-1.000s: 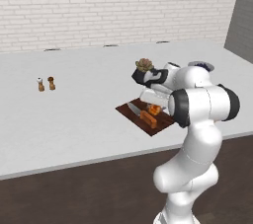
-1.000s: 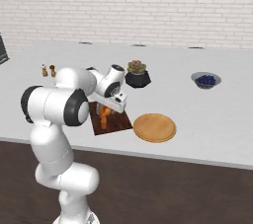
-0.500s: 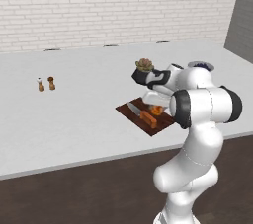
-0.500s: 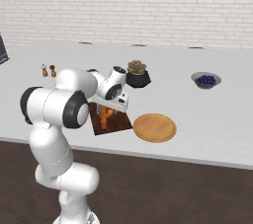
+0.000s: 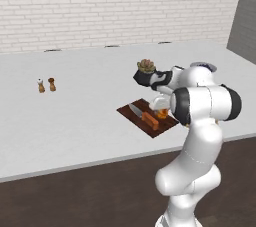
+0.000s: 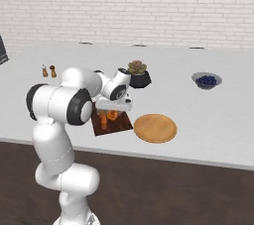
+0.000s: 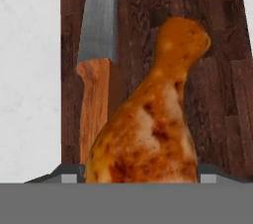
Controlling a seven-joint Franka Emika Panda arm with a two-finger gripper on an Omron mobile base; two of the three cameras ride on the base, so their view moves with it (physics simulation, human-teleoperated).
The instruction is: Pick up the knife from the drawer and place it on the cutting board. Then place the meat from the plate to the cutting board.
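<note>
The meat (image 7: 153,119), a browned drumstick, stands between my gripper's (image 7: 138,178) fingertips, and the jaws are shut on its thick end. It hangs just over the dark reddish cutting board (image 7: 222,94). The knife (image 7: 96,70) lies flat on the board beside it, orange-brown handle toward the hand. From the base views, the gripper (image 5: 161,109) (image 6: 113,112) points down at the board (image 5: 145,128) (image 6: 121,126) with the meat (image 5: 164,114) (image 6: 113,116) right of the knife (image 5: 142,114) (image 6: 103,119). The tan plate (image 6: 155,128) sits bare to the board's right. The drawer is out of view.
A potted succulent (image 5: 146,66) (image 6: 137,73) stands just behind the board. A grey bowl of blue berries (image 6: 207,80) is at the far right. Two small shakers (image 5: 46,85) (image 6: 48,71) stand far left. The counter's front edge runs close in front of the board.
The hand has turned and shifted a little. The hand stays over the cutting board with the meat between its fingers, and the jaws keep the same width.
</note>
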